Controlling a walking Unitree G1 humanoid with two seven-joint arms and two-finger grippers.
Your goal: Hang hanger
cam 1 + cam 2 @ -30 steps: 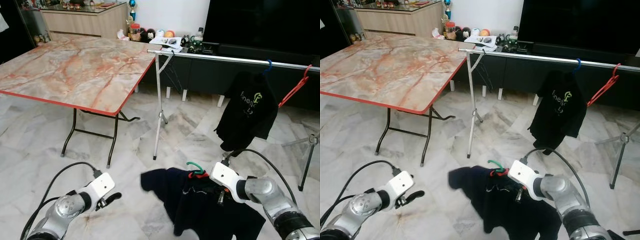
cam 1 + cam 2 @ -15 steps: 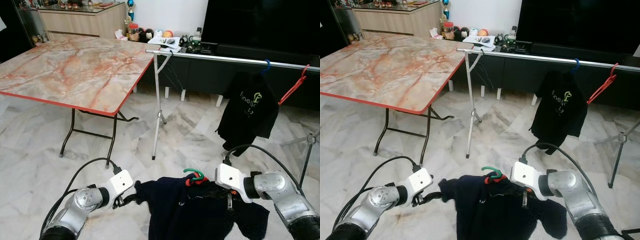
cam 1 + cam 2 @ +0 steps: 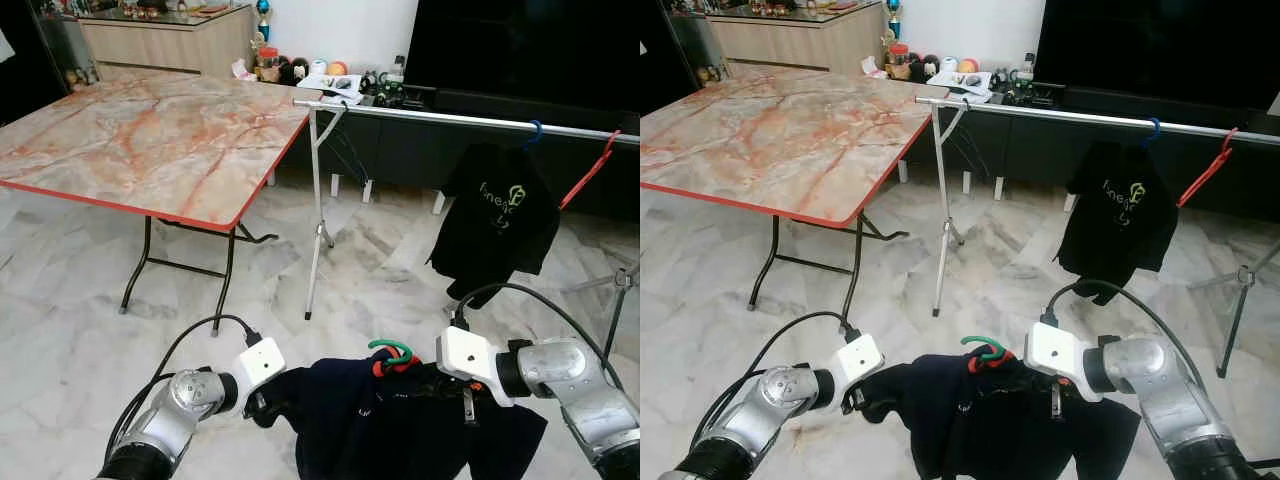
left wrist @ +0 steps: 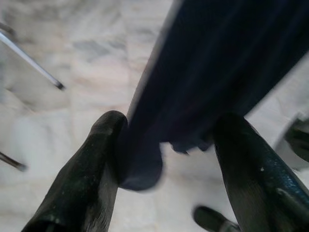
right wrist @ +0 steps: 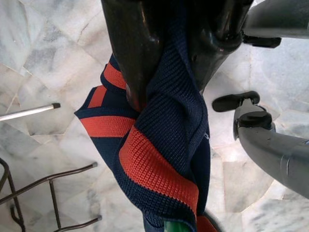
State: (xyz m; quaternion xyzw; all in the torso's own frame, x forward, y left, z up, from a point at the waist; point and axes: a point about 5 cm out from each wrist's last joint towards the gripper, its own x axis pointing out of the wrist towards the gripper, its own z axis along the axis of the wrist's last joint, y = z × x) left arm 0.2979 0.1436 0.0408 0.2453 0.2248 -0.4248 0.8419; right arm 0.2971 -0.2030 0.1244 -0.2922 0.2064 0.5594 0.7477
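Observation:
A navy shirt [image 3: 400,425] with a red-striped collar [image 5: 145,159] hangs low over the floor on a green hanger [image 3: 392,349]. My right gripper [image 5: 169,92] is shut on the collar beside the hanger's hook, at the shirt's right shoulder [image 3: 1040,372]. My left gripper [image 4: 169,121] is at the shirt's left sleeve [image 3: 285,385]; its fingers [image 4: 96,159] stand apart with the navy cloth between them. The silver clothes rail [image 3: 450,117] runs across behind, well above the shirt.
A black shirt [image 3: 497,215] on a blue hanger and a bare red hanger [image 3: 590,170] hang on the rail. The rail's stand leg [image 3: 316,220] is ahead. A marble-top folding table [image 3: 150,140] is to the left. The floor is marble tile.
My left gripper has swung right across the floor to the shirt's left sleeve. The right gripper has raised the shirt a little, and the cloth has spread out.

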